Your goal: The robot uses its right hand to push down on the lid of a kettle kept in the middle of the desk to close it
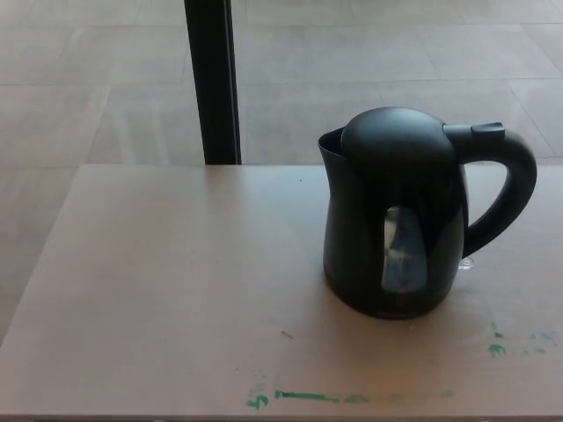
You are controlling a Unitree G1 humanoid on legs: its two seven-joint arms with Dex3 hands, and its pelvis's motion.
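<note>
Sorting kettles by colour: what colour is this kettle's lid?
Black, matching the kettle body; the lid shows clearly in the head view.

I see a pale bench (pixel 158 290) with green marks (pixel 308 397) near its front edge. Behind it are a tiled floor (pixel 369 79) and a black post (pixel 211 79).

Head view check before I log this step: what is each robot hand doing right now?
Left hand: not in view.
Right hand: not in view; nothing touches the black plastic electric kettle on the pale desk.
</note>
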